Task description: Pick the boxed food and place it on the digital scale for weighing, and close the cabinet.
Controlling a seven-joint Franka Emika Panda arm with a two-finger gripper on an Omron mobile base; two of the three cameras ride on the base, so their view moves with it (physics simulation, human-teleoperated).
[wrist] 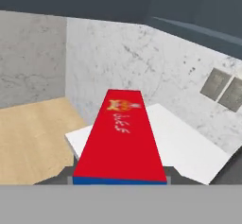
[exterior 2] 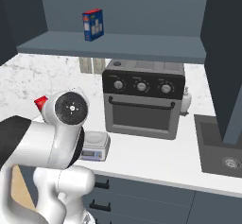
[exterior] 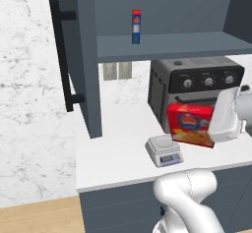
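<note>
I am carrying the boxed food (exterior: 189, 124), the gripper (wrist: 120, 179) clamped shut on it, just right of and above the digital scale (exterior: 164, 150); next I am lowering it leftward onto the platform.

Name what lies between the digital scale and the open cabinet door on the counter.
Nothing: in the left base view, bare white counter separates the digital scale from the cabinet door.

1. Black-grey toaster oven (exterior 2: 143, 104) with three knobs, standing on the white counter (exterior: 115, 153) against the marble wall.
2. Slim red-white-blue box (exterior: 136, 26) upright on the shelf, at 11 o'clock from the oven.
3. Dark sink (exterior 2: 220, 150) at 4 o'clock from the oven.
4. Two wall outlets (exterior: 117, 71) at 10 o'clock.
</note>
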